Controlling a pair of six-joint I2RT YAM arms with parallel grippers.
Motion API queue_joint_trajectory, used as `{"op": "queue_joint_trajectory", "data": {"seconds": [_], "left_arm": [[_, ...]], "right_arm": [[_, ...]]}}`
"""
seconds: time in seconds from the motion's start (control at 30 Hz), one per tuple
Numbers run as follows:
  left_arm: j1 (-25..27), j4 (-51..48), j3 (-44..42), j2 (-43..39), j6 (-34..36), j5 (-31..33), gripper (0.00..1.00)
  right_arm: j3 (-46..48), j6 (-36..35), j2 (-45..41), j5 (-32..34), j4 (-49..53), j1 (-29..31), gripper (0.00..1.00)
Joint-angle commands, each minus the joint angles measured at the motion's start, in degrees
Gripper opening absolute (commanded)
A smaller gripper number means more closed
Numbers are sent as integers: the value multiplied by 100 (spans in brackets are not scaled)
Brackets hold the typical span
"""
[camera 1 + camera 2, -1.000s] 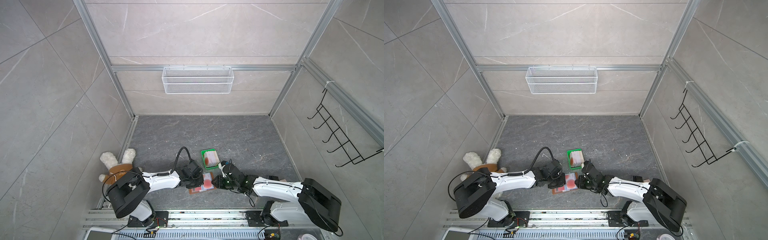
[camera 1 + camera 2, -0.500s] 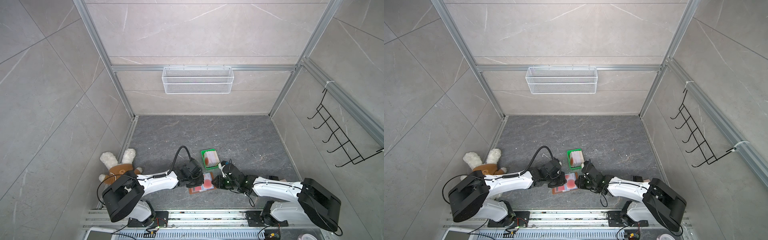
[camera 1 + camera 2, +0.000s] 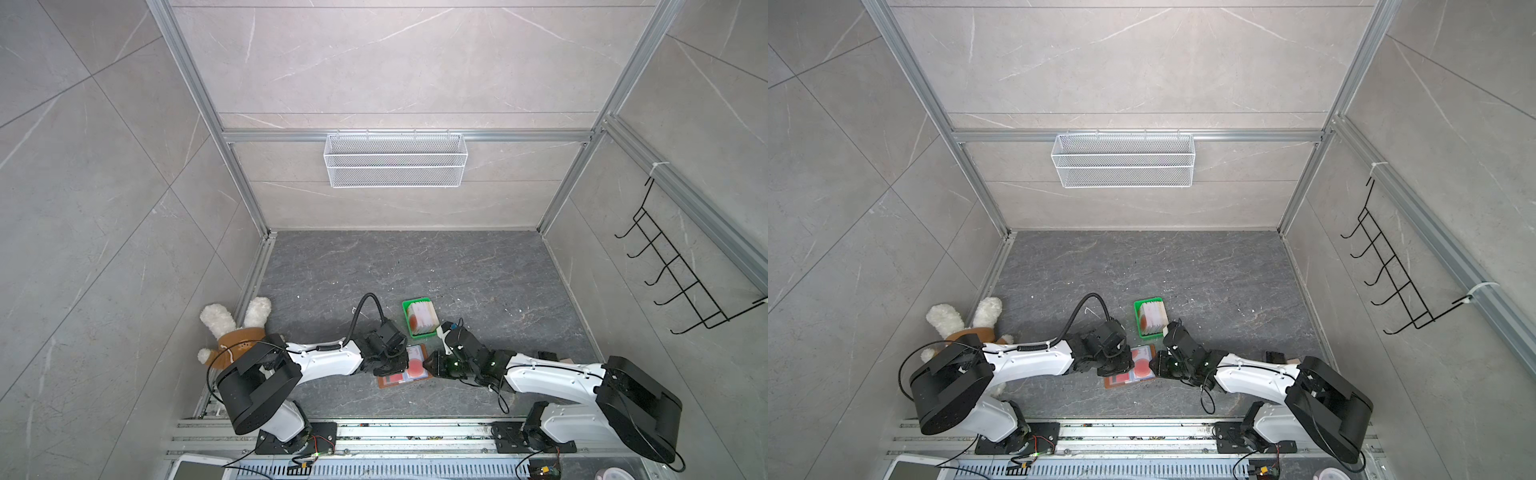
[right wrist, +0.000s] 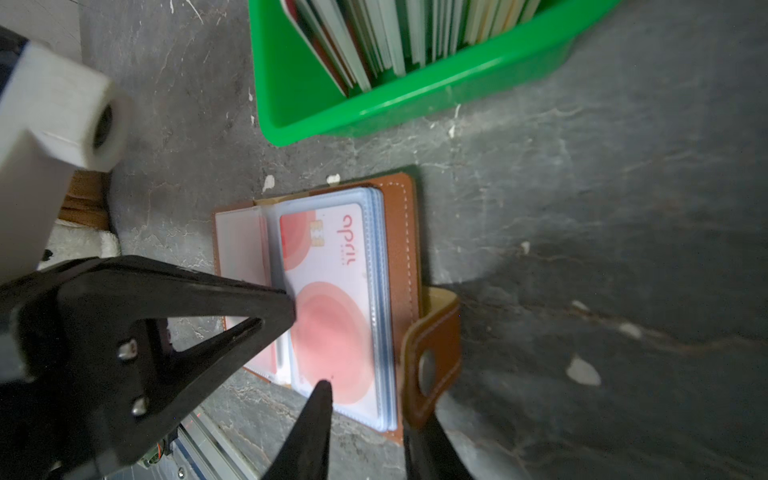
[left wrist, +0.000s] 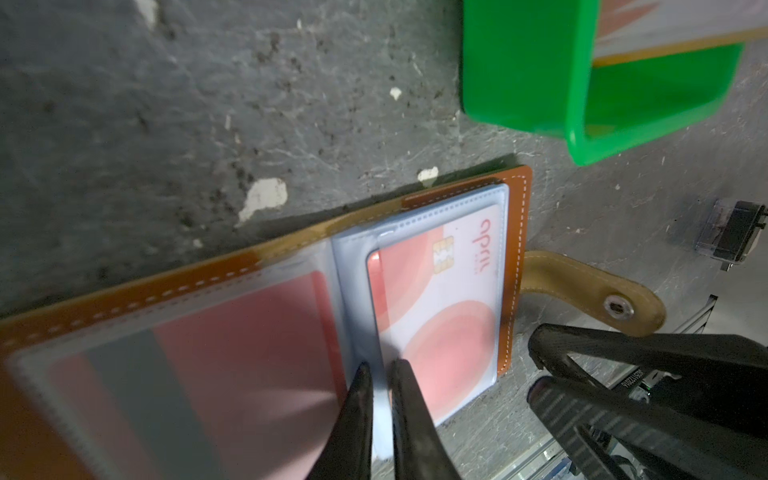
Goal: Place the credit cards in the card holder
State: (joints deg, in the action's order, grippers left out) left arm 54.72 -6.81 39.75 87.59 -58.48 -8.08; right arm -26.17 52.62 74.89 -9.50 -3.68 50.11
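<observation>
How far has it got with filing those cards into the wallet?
Done: two cards show inside the open wallet, a pink card and a red card with a dark stripe. In hand: the left gripper pinches a clear sleeve; the right gripper is open and empty beside the snap tab. Left: many cards stand in the green tray.

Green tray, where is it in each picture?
In a top view: green tray sits low in the middle, just behind the card holder.
In a top view: green tray in that same spot.
Left wrist: green tray past the card holder's corner, partly cut off.
Right wrist: green tray past the card holder, cards standing inside.
Shared landmark: the brown card holder.
</observation>
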Motion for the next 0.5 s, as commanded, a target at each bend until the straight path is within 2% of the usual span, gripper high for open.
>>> {"op": "queue_joint_trajectory", "data": {"seconds": [0.0,0.2,0.47], "left_arm": [[28,-5,156,53,76,-40,12],[30,-25,117,66,40,-28,9],[39,-58,40,30,12,8,4]], "right_arm": [[-58,-129,-45,-8,-9,-35,33],[-49,-112,25,-101,-166,-34,37],[-76,-129,198,-240,-339,-36,37]]}}
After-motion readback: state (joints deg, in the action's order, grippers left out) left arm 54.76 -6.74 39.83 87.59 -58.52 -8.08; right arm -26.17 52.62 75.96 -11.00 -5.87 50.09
